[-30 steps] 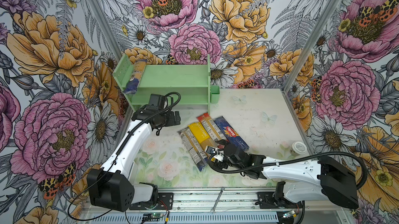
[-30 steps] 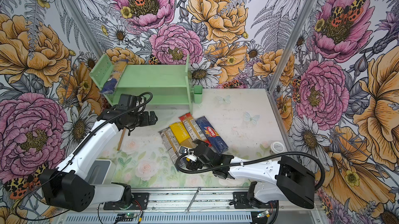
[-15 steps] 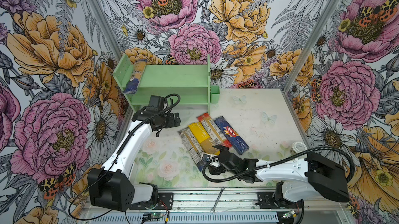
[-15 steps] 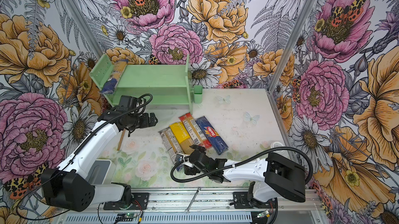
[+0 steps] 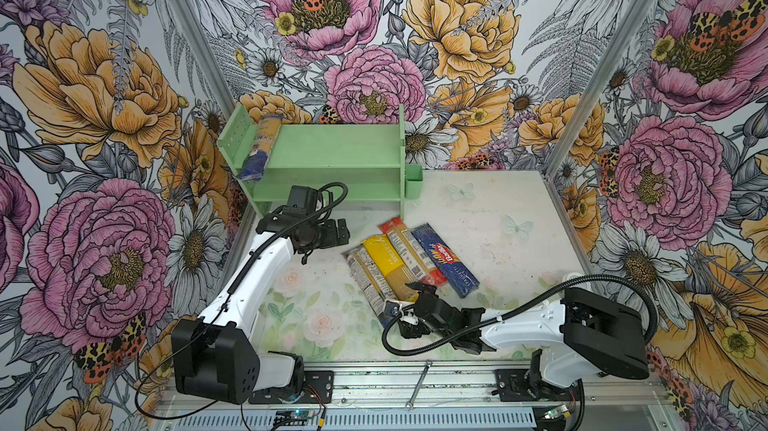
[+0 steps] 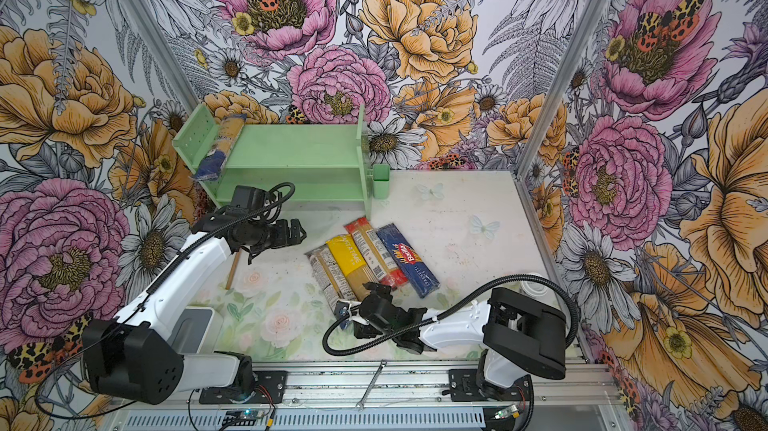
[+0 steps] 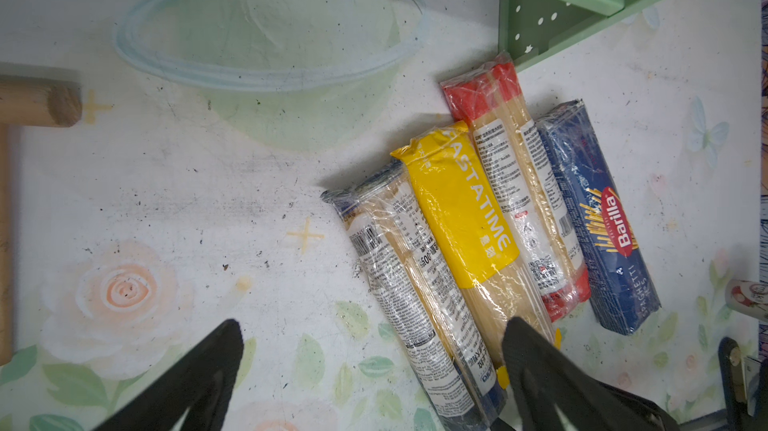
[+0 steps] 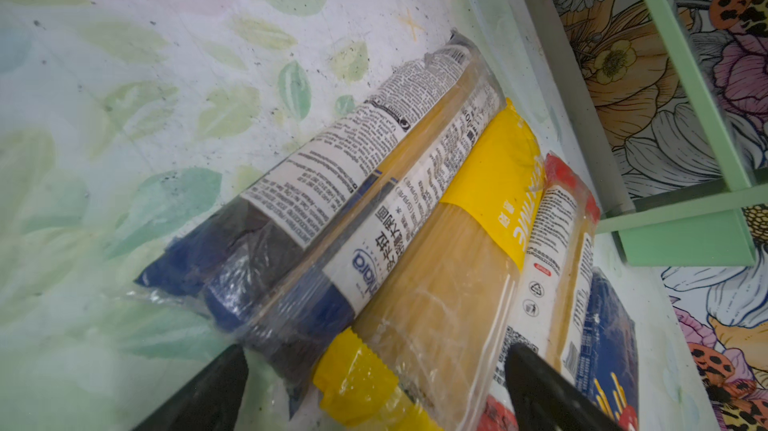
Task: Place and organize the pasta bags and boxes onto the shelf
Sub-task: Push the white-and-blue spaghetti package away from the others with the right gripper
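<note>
Both top views: one clear bag (image 5: 258, 146) lies on the shelf (image 5: 332, 154), upper tier; blue-ended bag (image 5: 365, 279), yellow bag (image 5: 384, 260), red-ended bag (image 5: 409, 248) and Barilla box (image 5: 446, 258) lie side by side on the bench (image 5: 478, 217) before the shelf. Left wrist view: the left hand (image 7: 374, 325), fingers (image 7: 208, 366) apart, holds nothing. Right wrist view: the right hand (image 8: 376, 350), fingers (image 8: 540, 387) apart, straddles the blue-ended and yellow bags' ends farthest from the shelf; picking seems next, but closing now would take in more than one pack.
</note>
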Controlling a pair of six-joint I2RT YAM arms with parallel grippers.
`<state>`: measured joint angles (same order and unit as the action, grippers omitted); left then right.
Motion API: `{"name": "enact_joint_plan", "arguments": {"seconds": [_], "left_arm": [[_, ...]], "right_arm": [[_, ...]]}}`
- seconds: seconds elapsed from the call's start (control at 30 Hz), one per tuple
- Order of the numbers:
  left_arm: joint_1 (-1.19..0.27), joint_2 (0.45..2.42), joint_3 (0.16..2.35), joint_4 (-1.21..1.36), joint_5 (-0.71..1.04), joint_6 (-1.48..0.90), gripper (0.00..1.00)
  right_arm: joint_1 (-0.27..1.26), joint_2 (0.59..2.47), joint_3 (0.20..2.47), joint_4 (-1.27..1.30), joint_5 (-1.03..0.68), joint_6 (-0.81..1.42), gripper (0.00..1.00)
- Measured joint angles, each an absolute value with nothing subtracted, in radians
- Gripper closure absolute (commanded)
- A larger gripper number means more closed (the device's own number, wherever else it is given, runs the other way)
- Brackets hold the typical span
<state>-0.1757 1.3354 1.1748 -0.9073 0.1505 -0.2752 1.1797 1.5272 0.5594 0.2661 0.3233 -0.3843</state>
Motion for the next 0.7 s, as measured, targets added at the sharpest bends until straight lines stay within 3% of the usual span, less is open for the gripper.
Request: {"name": "enact_joint_plan", "arguments": {"seconds": [0.7], "left_arm": [[-0.143,1.335,1.124,-0.873,0.175,-0.275,0.01]], "right_arm": [[1.185,1.705,0.650,0.381,0.364,-0.414,0.01]]}}
